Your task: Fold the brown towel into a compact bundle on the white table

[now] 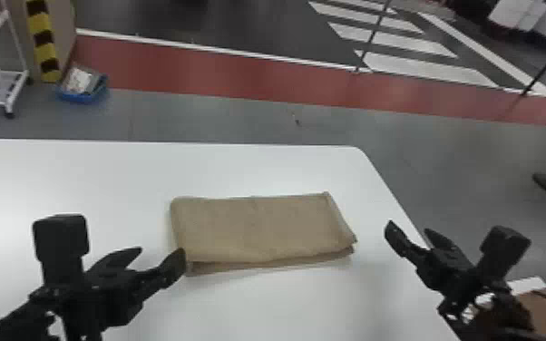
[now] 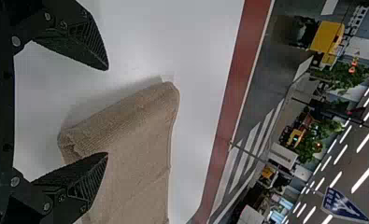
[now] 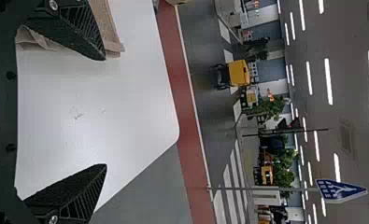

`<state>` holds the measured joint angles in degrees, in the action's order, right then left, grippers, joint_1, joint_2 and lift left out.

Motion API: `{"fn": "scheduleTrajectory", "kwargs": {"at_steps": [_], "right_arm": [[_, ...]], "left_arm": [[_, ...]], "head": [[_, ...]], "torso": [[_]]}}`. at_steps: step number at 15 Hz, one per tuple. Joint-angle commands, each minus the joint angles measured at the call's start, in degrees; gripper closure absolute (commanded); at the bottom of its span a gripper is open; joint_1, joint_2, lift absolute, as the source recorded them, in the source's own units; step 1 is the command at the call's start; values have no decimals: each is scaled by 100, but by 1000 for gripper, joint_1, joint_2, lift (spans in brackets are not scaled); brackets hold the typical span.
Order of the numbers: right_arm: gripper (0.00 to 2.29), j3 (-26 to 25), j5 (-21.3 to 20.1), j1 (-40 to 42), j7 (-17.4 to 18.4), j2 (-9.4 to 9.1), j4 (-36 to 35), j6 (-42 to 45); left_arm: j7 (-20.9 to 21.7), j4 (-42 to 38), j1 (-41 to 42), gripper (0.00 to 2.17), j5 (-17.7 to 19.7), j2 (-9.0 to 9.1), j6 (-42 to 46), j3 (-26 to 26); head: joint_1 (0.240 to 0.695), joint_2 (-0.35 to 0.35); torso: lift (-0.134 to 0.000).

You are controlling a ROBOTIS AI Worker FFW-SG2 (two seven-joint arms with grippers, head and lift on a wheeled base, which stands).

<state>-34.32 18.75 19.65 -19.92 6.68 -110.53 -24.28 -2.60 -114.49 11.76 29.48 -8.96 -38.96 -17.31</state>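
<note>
Left hand (image 1: 163,250) and right hand (image 1: 407,226) unclenched, brown towel (image 1: 258,229) lying lengthwise left to right.

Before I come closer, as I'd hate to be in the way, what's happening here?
A robot is folding a towel. The brown towel lies folded into a flat oblong on the white table. Both grippers are open and empty: the left gripper by the towel's near left corner, the right gripper beyond its right end.
</note>
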Motion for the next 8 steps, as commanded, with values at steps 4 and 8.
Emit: {"fn": "scheduleTrajectory", "kwargs": {"at_steps": [4, 8], "right_arm": [[66, 75, -3, -49, -3, 0, 154, 146], [66, 136, -47, -84, -3, 18, 304, 199]], "left_arm": [[-294, 67, -34, 333, -56, 26, 332, -466], [-469, 76, -34, 336, 102, 61, 508, -721]], "head": [[695, -350], [695, -350]], "torso": [[-124], [-124]]}}
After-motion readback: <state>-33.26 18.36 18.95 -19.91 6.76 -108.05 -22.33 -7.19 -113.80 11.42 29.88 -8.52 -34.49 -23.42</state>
